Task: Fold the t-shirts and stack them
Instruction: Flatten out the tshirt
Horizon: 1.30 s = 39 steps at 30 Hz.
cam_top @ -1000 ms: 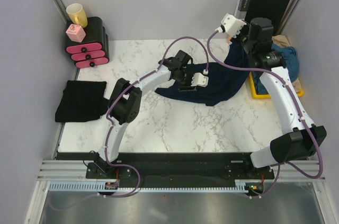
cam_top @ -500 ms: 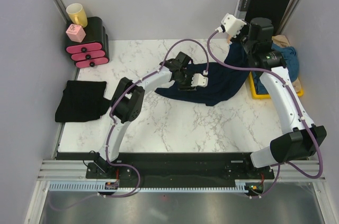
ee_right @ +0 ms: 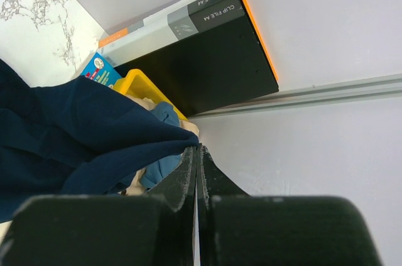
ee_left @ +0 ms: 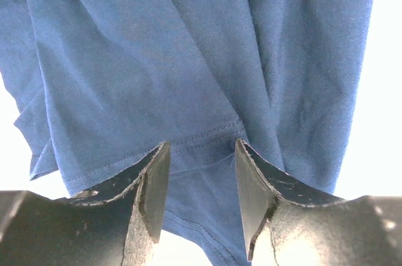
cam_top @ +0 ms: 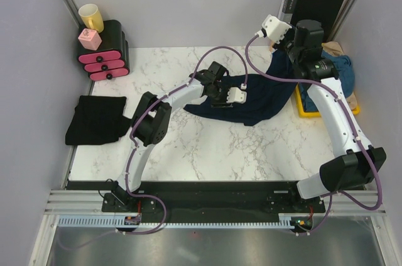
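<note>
While drawing the large dark navy cloth t-shirt out flat for folding, work from the near edge first. Lower the left gripper, fingers apart and straddling the stitched hem at the bottom of the left wrist view. Close only on that hem, taking one layer and not the fold bunched beside it. Centre the seam line between the pads before squeezing. Hold the right gripper, fingers pressed together on a pinch of the same navy cloth, high at the upper right of the overhead frame, with the shirt draped from there down to the middle of the white marbled table. Then ease the two held points apart, taking up slack first, so as not to drag the medium-blue shirt out of the yellow plastic tray just under the lifted cloth.

For room, use the bare marble at lower centre of the overhead frame, nearest the arm bases. Avoid the folded black t-shirt lying across the left edge. Farther back, steer clear of the black-and-pink drawer unit with yellow mug at upper left. Likewise mind the rigid black orange-edged folder leaning on the back wall at upper right, just behind the raised right gripper.
</note>
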Each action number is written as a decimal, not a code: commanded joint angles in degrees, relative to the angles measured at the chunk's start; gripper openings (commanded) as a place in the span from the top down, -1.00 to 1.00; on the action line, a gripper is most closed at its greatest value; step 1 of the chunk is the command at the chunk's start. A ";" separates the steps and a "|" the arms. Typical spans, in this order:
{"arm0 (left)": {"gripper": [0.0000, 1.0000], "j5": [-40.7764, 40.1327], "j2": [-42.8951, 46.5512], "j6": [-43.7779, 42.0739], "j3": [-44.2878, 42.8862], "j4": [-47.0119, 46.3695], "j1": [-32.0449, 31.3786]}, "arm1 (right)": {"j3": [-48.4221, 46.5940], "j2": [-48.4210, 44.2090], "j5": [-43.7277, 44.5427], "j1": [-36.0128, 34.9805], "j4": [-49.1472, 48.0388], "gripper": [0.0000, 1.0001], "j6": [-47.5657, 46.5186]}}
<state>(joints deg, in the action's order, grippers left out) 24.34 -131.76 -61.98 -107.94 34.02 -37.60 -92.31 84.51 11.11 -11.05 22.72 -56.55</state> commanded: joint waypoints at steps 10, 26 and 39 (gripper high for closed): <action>0.01 4.58 2.65 2.03 -1.66 1.75 -0.01 | -3.66 1.71 1.19 -0.11 -2.07 1.00 1.27; 0.00 5.20 2.21 0.89 0.44 0.18 -0.28 | -5.42 3.99 0.75 -0.20 -2.24 1.00 1.36; 0.96 2.03 2.21 1.42 3.26 -4.14 -0.28 | -6.57 5.40 0.14 -0.11 -2.24 1.00 1.45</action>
<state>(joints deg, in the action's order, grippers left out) 27.07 -131.74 -61.56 -104.95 32.29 -37.69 -96.42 89.97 11.07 -11.05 22.68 -56.31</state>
